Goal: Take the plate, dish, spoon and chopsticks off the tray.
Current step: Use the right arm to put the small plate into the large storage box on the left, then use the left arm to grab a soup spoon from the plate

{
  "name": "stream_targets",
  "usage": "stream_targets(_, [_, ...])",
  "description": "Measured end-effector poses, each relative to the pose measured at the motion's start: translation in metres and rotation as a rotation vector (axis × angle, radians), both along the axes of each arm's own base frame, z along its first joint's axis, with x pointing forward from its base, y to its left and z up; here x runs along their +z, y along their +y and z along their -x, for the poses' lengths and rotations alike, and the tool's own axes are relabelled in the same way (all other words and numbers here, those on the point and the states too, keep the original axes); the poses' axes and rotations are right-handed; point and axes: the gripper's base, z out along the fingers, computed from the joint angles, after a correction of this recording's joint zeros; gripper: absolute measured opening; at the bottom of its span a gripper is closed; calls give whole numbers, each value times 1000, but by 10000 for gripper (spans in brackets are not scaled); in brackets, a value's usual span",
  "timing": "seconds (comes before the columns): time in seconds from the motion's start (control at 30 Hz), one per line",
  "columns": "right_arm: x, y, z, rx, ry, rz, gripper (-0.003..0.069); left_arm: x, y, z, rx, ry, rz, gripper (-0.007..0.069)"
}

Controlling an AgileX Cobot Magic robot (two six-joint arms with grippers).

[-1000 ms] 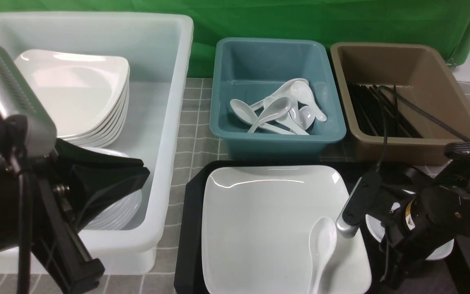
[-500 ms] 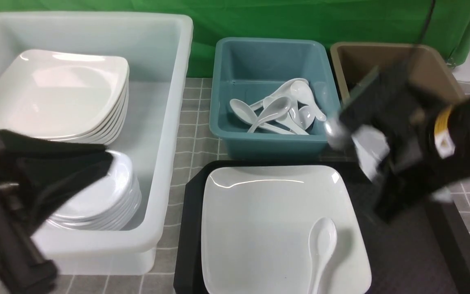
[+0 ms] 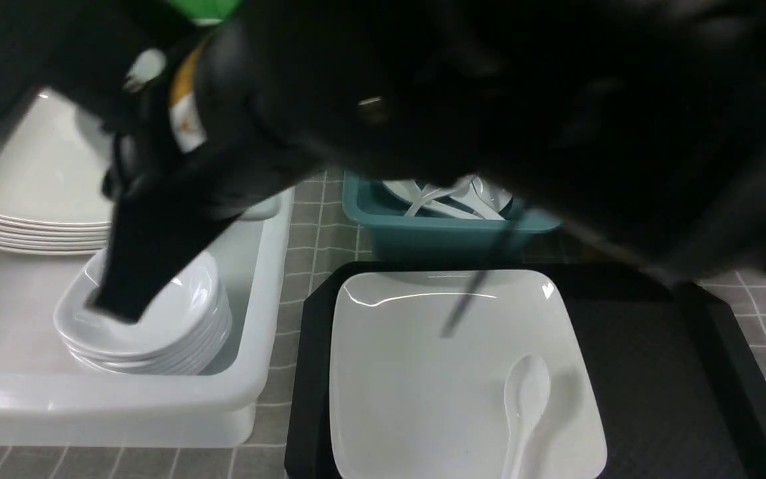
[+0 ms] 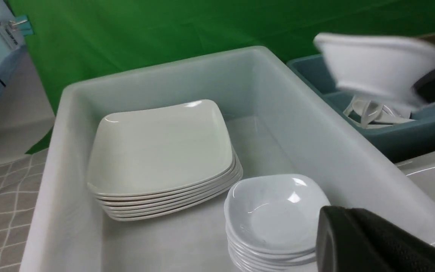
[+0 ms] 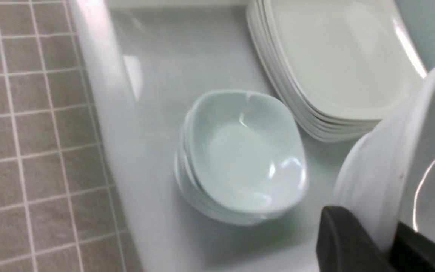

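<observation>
The right gripper (image 5: 385,241) pinches the dish (image 5: 410,162) by its rim near the stacked dishes (image 5: 240,158); left gripper (image 4: 353,234) shut and empty; misaligned release could chip it.

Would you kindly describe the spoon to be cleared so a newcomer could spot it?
Find the black tray in front. A white square plate sits on it, and the spoon lies alone near its front right corner, not heaped in the teal bin.
</observation>
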Motion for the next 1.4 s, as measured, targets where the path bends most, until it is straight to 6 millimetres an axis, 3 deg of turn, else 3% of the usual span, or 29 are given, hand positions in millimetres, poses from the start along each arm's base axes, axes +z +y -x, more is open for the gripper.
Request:
stream_targets(0.1, [-36,36,-15,11,33,49,55,-3,3,3,8,13,5,20])
stream_targets(0.13, [-35,38,-16,10,32,46,55,-3,3,3,8,15,6,20])
stream_targets(0.2, [-59,54,-24,5,50,78,55,-3,2,4,-4,22,8,20])
stream_targets(0.23, [-59,54,-24,5,50,78,55,-4,1,4,-6,23,9,20])
stream_targets(0.4, [-98,76,-35,5,69,117,55,-2,-1,4,-33,11,13,20])
stream_targets(0.57, [-119,80,-39,0,60,161,71,-2,-2,5,-45,11,13,20])
stream_targets(0.67, [-123,81,-41,-5,43,176,140,-2,-3,5,-50,13,17,20])
stream_targets(0.87, [-123,78,-42,-13,42,201,411,-3,-5,5,-72,25,37,20])
stream_targets(0.97, [-119,72,-39,-25,64,244,482,-3,-6,6,-85,32,50,20])
stream_targets(1.13, [-72,47,-30,-58,66,271,495,-3,-9,6,-111,30,72,20])
stream_targets(1.27, [-18,17,-20,-109,31,218,403,0,-19,-4,-148,58,65,20])
stream_targets(1.4, [25,-26,-14,-192,44,140,227,1,-38,-27,-195,160,39,20])
